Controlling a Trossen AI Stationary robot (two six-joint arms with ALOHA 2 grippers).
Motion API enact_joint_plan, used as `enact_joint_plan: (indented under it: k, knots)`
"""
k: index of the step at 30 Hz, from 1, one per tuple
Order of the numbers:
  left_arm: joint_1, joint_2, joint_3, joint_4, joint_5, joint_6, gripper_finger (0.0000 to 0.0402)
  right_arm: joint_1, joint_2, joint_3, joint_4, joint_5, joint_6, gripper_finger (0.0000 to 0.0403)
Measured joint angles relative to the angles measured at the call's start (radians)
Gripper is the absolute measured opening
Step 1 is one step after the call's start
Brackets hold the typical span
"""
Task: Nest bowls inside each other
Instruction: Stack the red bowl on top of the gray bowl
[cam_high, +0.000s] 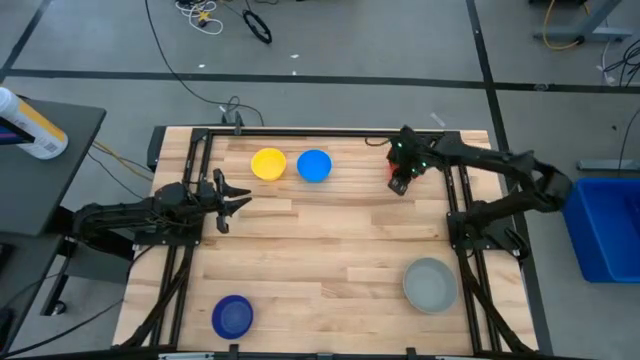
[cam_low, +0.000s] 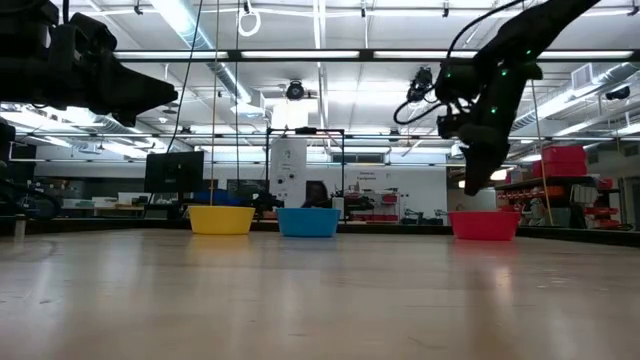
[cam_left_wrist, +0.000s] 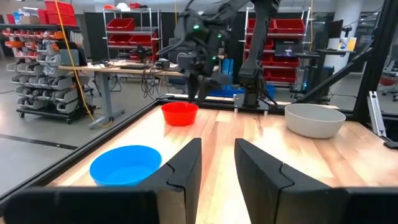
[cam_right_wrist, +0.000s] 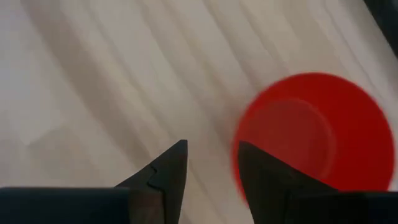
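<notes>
Five bowls rest on their bases on the wooden table. The yellow bowl (cam_high: 268, 165) and the light blue bowl (cam_high: 314, 166) stand side by side near the far edge. The red bowl (cam_right_wrist: 317, 137) is at the far right, the dark blue bowl (cam_high: 233, 316) near left, and the grey bowl (cam_high: 430, 284) near right. My right gripper (cam_right_wrist: 211, 163) hangs open above the red bowl's left rim, pointing steeply down and clear of it in the low view (cam_low: 478, 182). My left gripper (cam_left_wrist: 216, 167) waits open and level at the table's left side.
A black metal frame (cam_high: 330, 131) runs along the table's edges and carries both arms. Bare wood lies across the table's middle between the bowls. Off the table stand a blue bin (cam_high: 610, 225) to the right and a side table with a bottle (cam_high: 30, 122) to the left.
</notes>
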Motion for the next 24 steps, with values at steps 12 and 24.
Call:
enact_joint_plan:
  k: [12, 24]
  knots:
    - [0.000, 0.000, 0.000, -0.005, 0.001, -0.001, 0.0105, -0.153, 0.091, 0.001, -0.031, -0.098, -0.060, 0.0150]
    - [0.000, 0.000, 0.000, -0.009, 0.001, 0.001, 0.0105, -0.093, 0.187, -0.001, -0.009, -0.099, -0.058, 0.0145]
